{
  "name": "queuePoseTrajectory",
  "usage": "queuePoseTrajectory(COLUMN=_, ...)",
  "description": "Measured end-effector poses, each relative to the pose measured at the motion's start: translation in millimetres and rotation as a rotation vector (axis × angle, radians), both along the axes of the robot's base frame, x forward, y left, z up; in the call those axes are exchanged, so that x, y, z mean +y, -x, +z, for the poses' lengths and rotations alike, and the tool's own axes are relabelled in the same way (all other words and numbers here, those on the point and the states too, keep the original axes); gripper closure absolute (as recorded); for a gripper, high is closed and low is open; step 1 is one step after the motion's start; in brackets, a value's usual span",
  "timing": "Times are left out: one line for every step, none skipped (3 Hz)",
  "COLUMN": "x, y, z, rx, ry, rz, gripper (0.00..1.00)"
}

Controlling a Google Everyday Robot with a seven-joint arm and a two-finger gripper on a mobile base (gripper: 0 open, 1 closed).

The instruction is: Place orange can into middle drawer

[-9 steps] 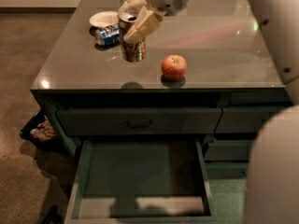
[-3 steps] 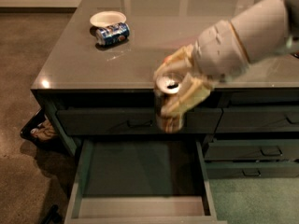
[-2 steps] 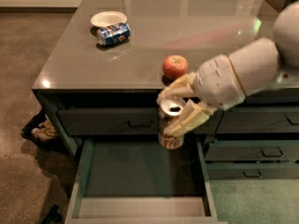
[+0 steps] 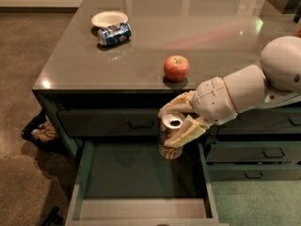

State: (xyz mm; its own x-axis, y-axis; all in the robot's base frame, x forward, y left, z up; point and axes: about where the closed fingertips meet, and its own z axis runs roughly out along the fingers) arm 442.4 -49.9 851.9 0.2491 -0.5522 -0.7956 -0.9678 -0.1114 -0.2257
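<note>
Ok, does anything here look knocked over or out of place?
Only the blue-and-white can: it lies on its side beside the white bowl at the far left of the counter. Otherwise the gripper holds the orange can above the open middle drawer, nothing spilled.
</note>
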Motion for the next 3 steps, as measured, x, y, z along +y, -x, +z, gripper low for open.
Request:
queuePoseTrajectory(x=6, y=1, z=-24, rx=0.025, ry=-0.039, rz=-0.006, gripper=1.00)
queuePoseTrajectory(x=24, y=6, z=-77, rx=0.045, ry=-0.106, rz=0.007, gripper=1.00)
queuePoseTrajectory(x=45, y=9, z=-120, rx=0.003, ry=-0.121, rz=0.028, gripper=1.00)
